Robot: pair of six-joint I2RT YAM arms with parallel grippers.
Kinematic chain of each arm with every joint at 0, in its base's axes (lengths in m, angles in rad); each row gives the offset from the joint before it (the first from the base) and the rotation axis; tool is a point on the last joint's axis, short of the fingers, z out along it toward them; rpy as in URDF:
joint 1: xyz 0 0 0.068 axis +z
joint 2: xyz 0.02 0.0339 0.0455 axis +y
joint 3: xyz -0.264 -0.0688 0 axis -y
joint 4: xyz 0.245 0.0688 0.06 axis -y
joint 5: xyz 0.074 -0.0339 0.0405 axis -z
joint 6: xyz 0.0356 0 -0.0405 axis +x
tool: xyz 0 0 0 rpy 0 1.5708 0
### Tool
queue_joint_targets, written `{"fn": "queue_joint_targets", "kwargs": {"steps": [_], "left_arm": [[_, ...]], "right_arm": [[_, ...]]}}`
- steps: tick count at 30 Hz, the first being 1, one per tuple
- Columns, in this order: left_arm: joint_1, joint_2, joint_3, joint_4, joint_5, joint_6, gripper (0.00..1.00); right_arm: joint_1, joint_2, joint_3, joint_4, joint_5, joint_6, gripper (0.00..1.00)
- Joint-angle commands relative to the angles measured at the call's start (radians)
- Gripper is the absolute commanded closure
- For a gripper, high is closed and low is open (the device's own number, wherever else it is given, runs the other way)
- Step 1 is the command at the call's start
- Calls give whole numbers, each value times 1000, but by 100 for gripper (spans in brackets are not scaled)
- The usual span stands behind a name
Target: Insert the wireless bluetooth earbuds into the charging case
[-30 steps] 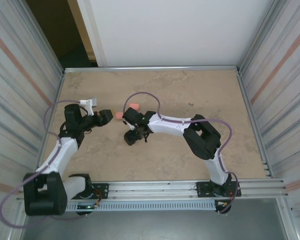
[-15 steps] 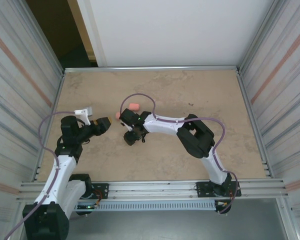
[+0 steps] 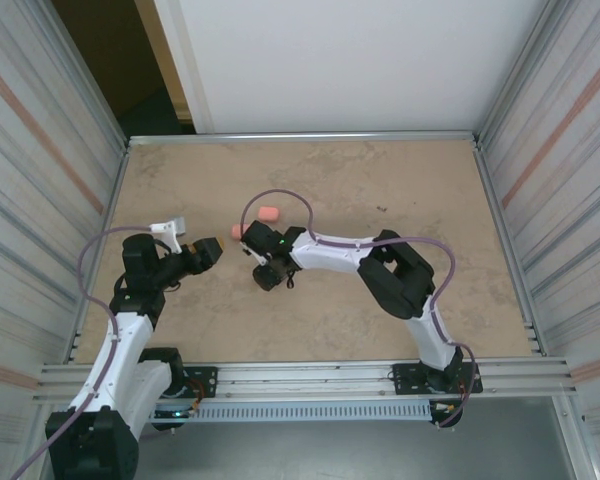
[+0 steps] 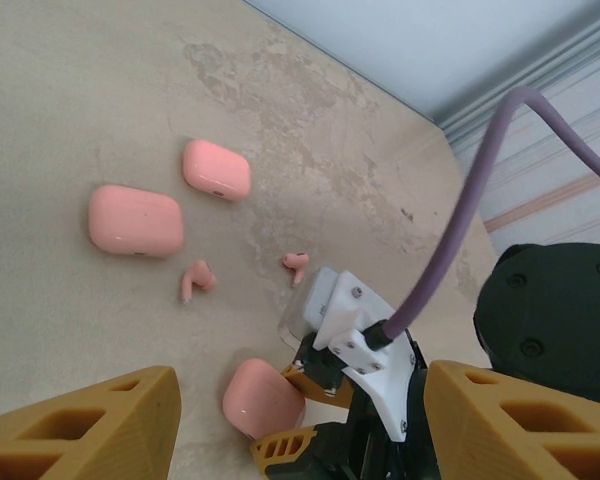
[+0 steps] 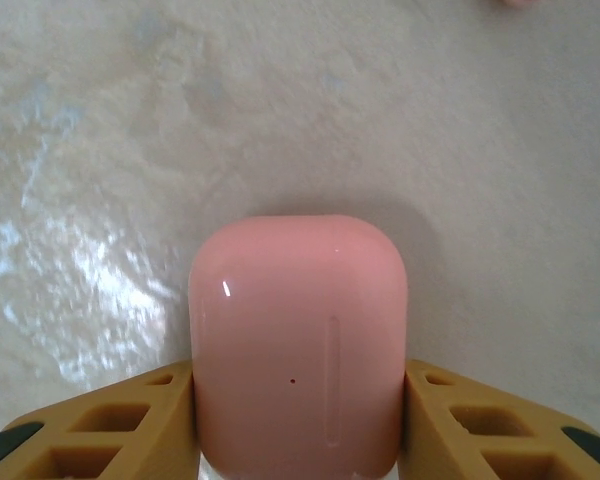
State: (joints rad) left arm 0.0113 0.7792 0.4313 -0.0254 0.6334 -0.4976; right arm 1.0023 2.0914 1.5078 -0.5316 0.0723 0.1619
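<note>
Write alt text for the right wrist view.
A rounded salmon-pink charging case is held between the two yellow fingers of the right gripper, which press against both of its sides. Behind it is the mottled beige table, glossy with light reflections on the left.

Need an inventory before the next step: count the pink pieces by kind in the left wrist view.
Charging cases: 3, the last one clamped in the right gripper
Earbuds: 2, both loose on the table
Total: 5
</note>
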Motion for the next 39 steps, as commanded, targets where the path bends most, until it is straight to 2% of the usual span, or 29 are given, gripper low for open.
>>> {"fn": "queue_joint_targets", "kwargs": {"steps": [1, 10, 16, 20, 23, 34, 36, 39], "left_arm": [[-2, -15, -6, 33, 76, -37, 34], [-22, 13, -8, 183, 251, -131, 34], [-134, 61, 9, 307, 334, -164, 32], [-245, 89, 41, 321, 333, -136, 32], [-307, 111, 60, 303, 307, -96, 31], [-415, 201, 88, 349, 295, -78, 33], [-425, 212, 93, 348, 292, -72, 36], [-433, 228, 97, 349, 290, -66, 46]], "right_arm": [[6, -134, -71, 66, 44, -50, 53], [17, -439, -330, 262, 112, -184, 53], [72, -634, -493, 411, 162, -322, 53], [106, -728, -547, 458, 199, -377, 53], [124, -774, -571, 476, 219, -394, 53], [162, -803, -584, 487, 275, -391, 53], [164, -801, -582, 487, 278, -390, 53], [166, -794, -577, 488, 280, -390, 53]]}}
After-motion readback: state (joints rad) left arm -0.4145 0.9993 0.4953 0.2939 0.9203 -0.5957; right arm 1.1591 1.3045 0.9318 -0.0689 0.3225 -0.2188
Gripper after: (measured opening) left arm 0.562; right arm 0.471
